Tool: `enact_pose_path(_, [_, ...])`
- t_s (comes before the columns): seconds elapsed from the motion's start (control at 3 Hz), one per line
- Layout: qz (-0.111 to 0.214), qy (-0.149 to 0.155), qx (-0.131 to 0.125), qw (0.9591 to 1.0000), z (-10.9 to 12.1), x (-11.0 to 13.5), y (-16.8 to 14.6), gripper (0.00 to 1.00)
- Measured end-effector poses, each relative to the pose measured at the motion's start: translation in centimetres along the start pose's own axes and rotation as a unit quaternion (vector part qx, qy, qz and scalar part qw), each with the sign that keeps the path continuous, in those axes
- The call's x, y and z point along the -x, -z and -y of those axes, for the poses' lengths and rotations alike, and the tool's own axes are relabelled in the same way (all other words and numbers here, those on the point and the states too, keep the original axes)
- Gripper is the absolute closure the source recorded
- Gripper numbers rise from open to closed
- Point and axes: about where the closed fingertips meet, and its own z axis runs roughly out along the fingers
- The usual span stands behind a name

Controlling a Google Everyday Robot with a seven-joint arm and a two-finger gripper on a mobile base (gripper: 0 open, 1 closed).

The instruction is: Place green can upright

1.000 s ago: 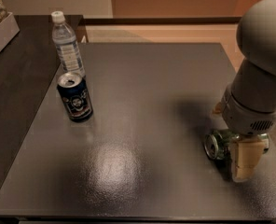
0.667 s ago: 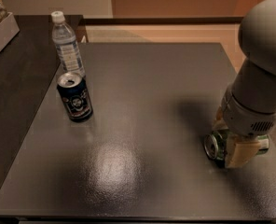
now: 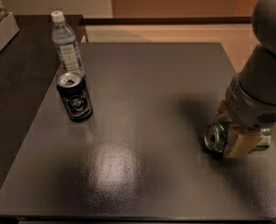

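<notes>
The green can [image 3: 215, 136] is on its side near the right edge of the dark table [image 3: 142, 101], its silver top facing left. My gripper [image 3: 228, 128] reaches down over it from the grey arm [image 3: 264, 87]. One beige finger [image 3: 237, 144] presses the can's near side and the other [image 3: 220, 110] its far side, so the gripper is shut on the can. The can is just off the tabletop. The arm hides most of the can's body.
A dark blue can [image 3: 74, 97] with a round white emblem stands upright at the left. A clear water bottle [image 3: 67, 43] with a white cap stands just behind it. A lower black surface [image 3: 17, 73] runs along the table's left side.
The near finger has moved in toward the can, closing the gap between the two fingers. The can has stayed on its side and risen slightly.
</notes>
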Motion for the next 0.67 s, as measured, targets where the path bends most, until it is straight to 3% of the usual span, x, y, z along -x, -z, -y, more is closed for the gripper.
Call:
enact_pose_path(0.33, [0.055, 0.001, -0.017, 0.9984, 1.1, 1.6, 3.7, 1.00])
enact_pose_path(0.67, [0.118, -0.007, -0.030, 0.9925, 2.2, 3.5, 6.9, 1.00])
